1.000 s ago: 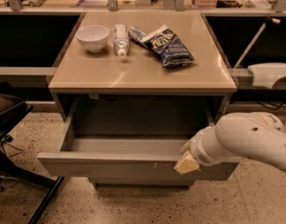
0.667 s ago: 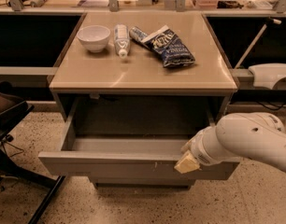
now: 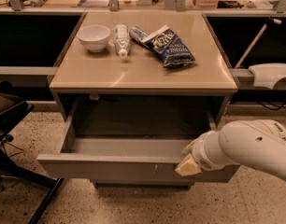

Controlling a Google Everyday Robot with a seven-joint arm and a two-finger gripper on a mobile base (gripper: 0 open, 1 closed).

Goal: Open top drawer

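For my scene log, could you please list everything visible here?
Wide grey handleless top drawer: one, grey, pulled open below counter.
Tan counter top: one, tan, above drawer.
Round white bowl: one, white, counter's back left.
Clear plastic bottle: one, clear, lying beside bowl.
Crinkled blue snack bag: one, blue, right of bottle.
Black chair: one, black, left edge.
White robot arm: one, white, lower right.
Hand: one, pale, at drawer front's top edge, right.

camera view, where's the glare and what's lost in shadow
Camera view: warm overall light, with a soft sheen on the tabletop towards its front edge; the cavity above the open top drawer falls into deep shadow, so its back wall is hard to read; the end effector, at the right of the drawer's front panel, is well lit.
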